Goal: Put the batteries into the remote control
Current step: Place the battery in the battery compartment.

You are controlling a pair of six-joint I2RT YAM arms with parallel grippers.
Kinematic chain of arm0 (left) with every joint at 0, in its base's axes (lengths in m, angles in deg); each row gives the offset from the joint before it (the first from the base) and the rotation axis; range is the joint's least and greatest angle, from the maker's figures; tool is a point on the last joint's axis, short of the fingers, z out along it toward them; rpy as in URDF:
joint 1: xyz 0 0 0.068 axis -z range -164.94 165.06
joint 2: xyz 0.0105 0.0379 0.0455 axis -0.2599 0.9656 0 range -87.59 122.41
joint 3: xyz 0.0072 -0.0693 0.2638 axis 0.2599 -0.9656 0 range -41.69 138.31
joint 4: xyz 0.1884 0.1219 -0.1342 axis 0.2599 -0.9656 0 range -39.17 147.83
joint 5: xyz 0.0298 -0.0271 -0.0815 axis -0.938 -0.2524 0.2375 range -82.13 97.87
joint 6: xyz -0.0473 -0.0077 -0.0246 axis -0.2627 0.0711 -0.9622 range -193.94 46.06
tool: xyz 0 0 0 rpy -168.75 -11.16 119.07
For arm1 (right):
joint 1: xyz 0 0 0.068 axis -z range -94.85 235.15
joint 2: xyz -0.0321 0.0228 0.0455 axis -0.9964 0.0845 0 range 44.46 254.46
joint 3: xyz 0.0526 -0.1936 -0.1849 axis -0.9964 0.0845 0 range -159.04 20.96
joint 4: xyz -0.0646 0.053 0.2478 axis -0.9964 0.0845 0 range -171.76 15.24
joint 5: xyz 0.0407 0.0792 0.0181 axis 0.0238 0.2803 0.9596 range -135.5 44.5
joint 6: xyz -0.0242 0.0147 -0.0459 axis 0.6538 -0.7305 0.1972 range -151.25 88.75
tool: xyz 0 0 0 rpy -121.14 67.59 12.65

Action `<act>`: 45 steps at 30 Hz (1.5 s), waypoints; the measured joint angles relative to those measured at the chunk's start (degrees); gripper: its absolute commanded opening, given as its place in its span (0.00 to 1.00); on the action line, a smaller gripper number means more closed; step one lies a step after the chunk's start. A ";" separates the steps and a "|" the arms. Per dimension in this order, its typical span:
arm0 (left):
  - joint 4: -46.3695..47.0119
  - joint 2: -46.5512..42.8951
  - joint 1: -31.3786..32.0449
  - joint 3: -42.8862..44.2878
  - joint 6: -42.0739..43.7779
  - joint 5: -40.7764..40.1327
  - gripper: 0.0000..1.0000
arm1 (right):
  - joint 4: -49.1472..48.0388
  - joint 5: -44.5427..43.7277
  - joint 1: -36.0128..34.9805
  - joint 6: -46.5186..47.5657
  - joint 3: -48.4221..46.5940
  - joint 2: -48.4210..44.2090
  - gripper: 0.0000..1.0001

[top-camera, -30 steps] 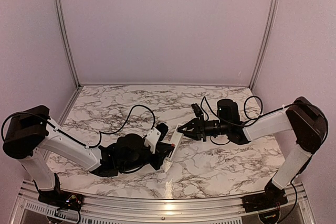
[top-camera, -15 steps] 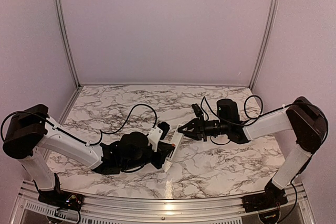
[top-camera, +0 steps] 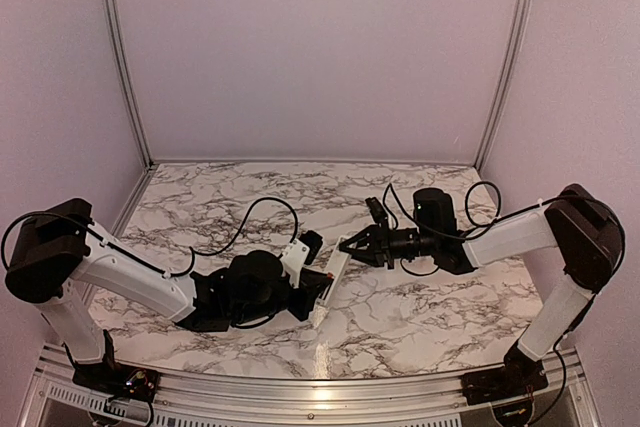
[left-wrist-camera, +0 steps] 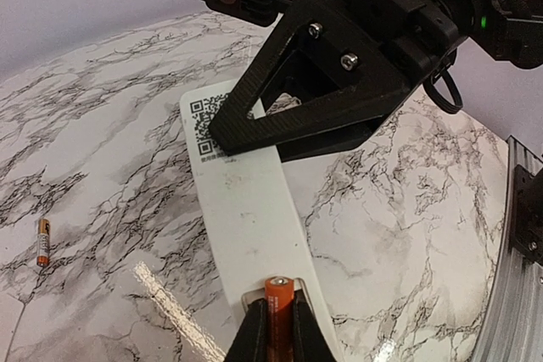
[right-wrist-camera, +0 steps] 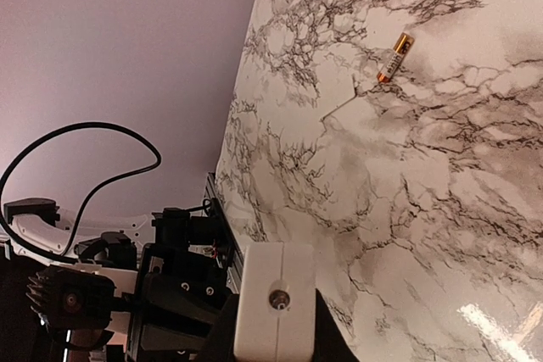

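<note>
One battery [left-wrist-camera: 42, 253] lies on the marbled tabletop [top-camera: 400, 317] between lilac walls [top-camera: 320, 47].

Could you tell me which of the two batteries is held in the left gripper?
The battery at the remote control's slot; the other battery lies loose on the table.

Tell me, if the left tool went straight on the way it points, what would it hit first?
Most likely the remote control, whose white back lies right ahead of the battery pinched in the left tool. Beyond it, the right tool clamps the remote's far end. Depth is unclear.
</note>
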 measured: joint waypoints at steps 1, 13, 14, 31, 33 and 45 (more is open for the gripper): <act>-0.02 0.00 0.00 0.04 0.11 -0.02 0.00 | -0.09 0.00 0.07 -0.15 0.02 0.00 0.00; -4.50 1.07 0.00 3.28 0.07 -1.03 0.00 | 0.55 -0.50 0.90 0.48 0.07 0.00 0.00; -4.70 1.09 0.00 3.32 0.07 -1.03 0.00 | 0.83 -0.50 0.87 0.76 0.04 -0.02 0.00; -6.64 2.16 0.00 5.09 -1.01 -1.22 0.00 | 4.04 -1.92 0.90 3.43 0.00 -1.51 0.00; -7.37 2.40 0.00 5.64 -1.40 -1.16 0.00 | 4.24 -2.27 0.92 3.61 0.00 -1.53 0.00; -7.30 2.62 -0.11 5.79 -3.10 -0.61 0.00 | 4.59 -2.38 1.16 3.34 0.00 -1.77 0.00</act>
